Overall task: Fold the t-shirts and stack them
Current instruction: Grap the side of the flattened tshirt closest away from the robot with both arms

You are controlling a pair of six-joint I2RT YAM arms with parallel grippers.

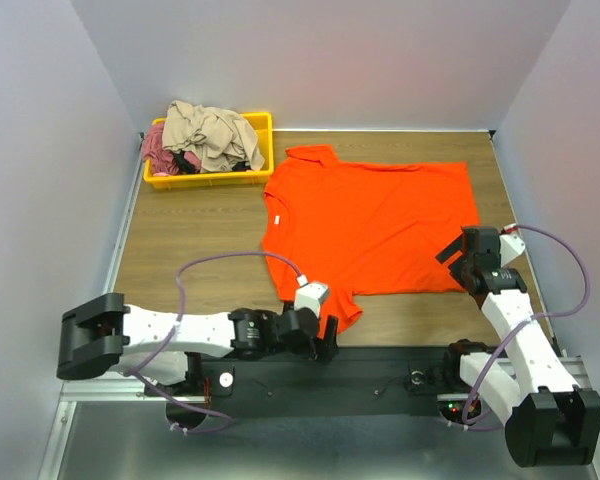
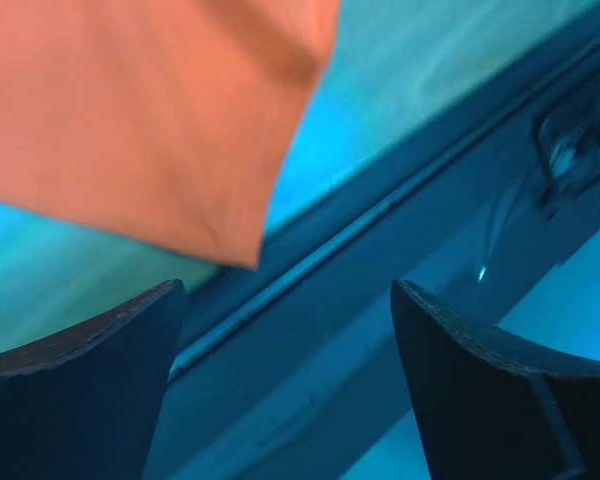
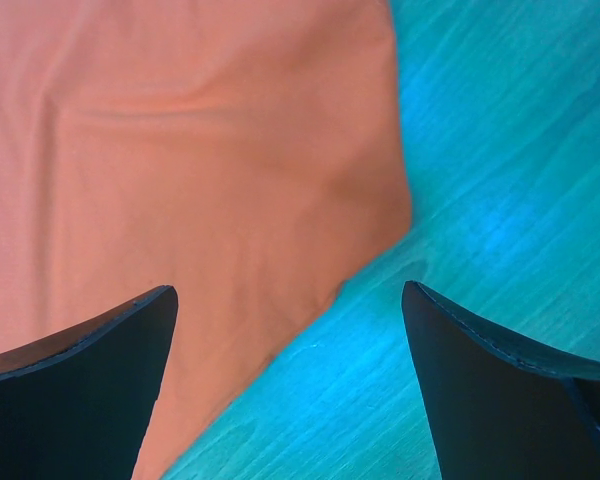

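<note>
An orange t-shirt (image 1: 370,225) lies spread flat on the wooden table, collar to the left and hem to the right. My left gripper (image 1: 327,342) is open and empty at the table's near edge, just beside the shirt's near sleeve tip (image 2: 235,245). My right gripper (image 1: 458,262) is open and empty, hovering over the shirt's near right hem corner (image 3: 380,215). The shirt also fills the upper left of the right wrist view (image 3: 160,150).
A yellow bin (image 1: 261,170) at the back left holds a beige shirt (image 1: 208,132) and a pink one (image 1: 158,150). A dark metal rail (image 1: 380,375) runs along the table's near edge. Grey walls close in the left, back and right sides.
</note>
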